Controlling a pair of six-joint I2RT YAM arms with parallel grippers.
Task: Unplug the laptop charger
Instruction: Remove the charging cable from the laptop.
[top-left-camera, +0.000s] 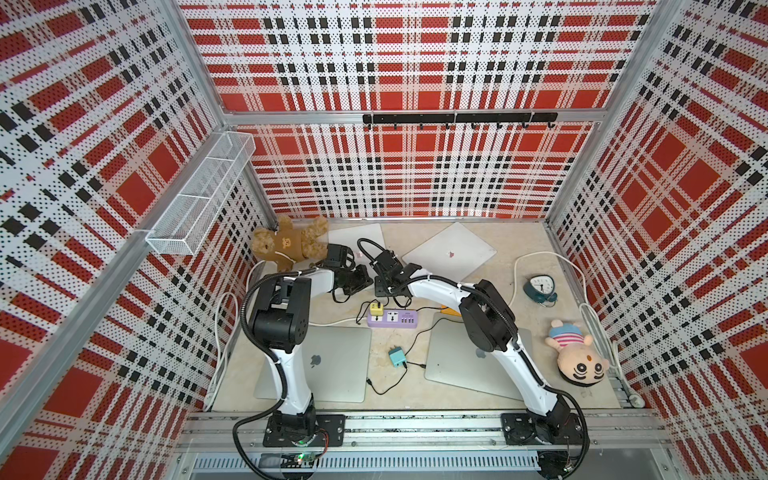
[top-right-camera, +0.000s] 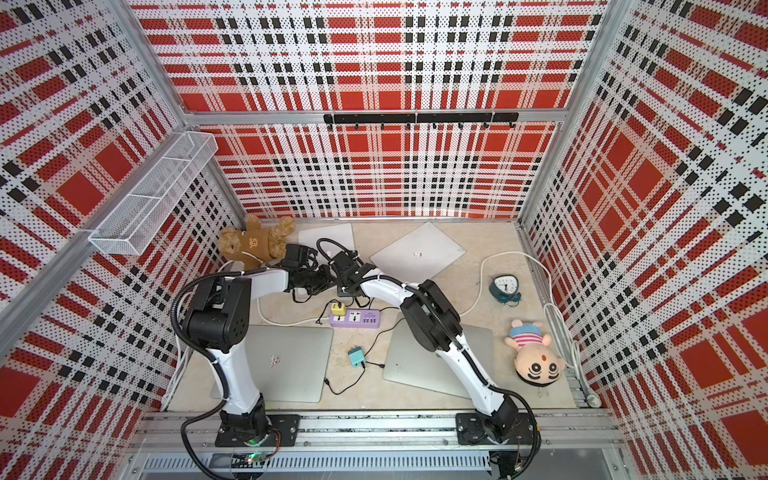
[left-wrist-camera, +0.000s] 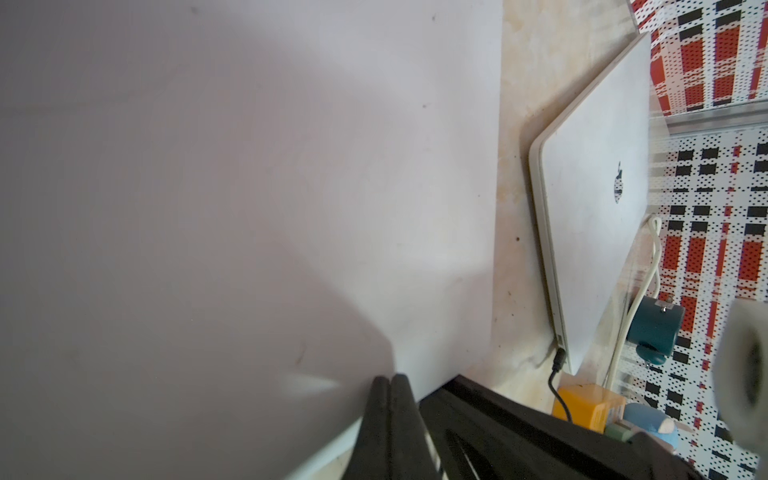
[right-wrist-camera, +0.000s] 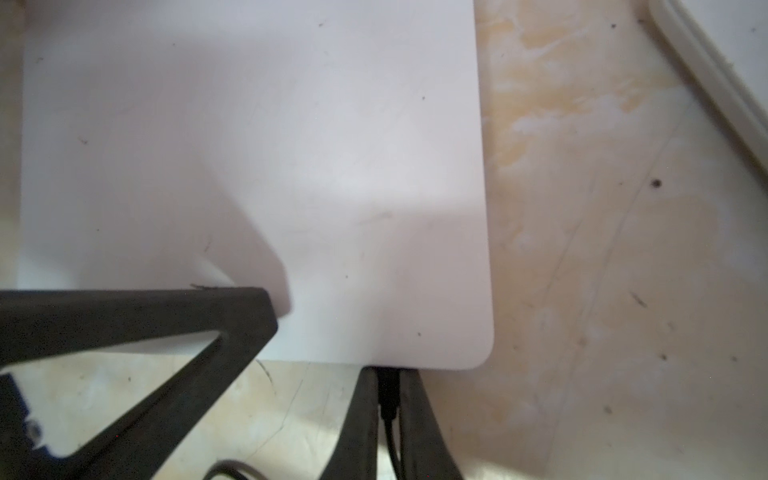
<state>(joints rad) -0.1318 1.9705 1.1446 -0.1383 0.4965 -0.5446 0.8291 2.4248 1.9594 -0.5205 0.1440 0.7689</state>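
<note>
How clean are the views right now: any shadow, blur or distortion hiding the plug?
Right wrist view: plug dark and slightly soft, but readable between the right end effector fingers; soft shadow across the laptop, no glare. Left wrist view: laptop mostly in shadow, left end effector blurred up close. Both top views: wide-angle bending of the walls; the arms hide the plug.
</note>
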